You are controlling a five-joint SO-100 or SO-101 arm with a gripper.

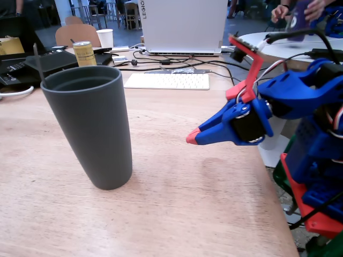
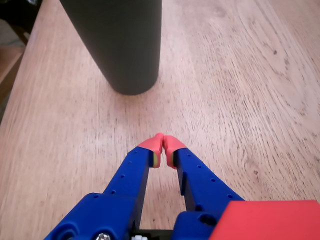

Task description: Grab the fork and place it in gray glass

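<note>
The gray glass [image 1: 88, 126] stands upright on the wooden table [image 1: 177, 209], left of centre in the fixed view; its inside is partly visible. In the wrist view it [image 2: 120, 45] stands ahead and to the left of the fingertips, apart from them. My blue gripper with red tips [image 1: 192, 137] hovers low over the table to the right of the glass. It is shut and empty, with the tips touching in the wrist view [image 2: 163, 145]. A slim silvery thing with a crinkled part [image 1: 184, 70] lies just behind the keyboard; it looks like a plastic wrapper, but it is small and unclear.
A white keyboard [image 1: 167, 81], a laptop [image 1: 182, 25] and cables lie at the back. A yellow drink can [image 1: 84, 53] and a white paper cup [image 1: 105, 38] stand at the back left. The table's right edge [image 1: 270, 176] runs next to the arm's base.
</note>
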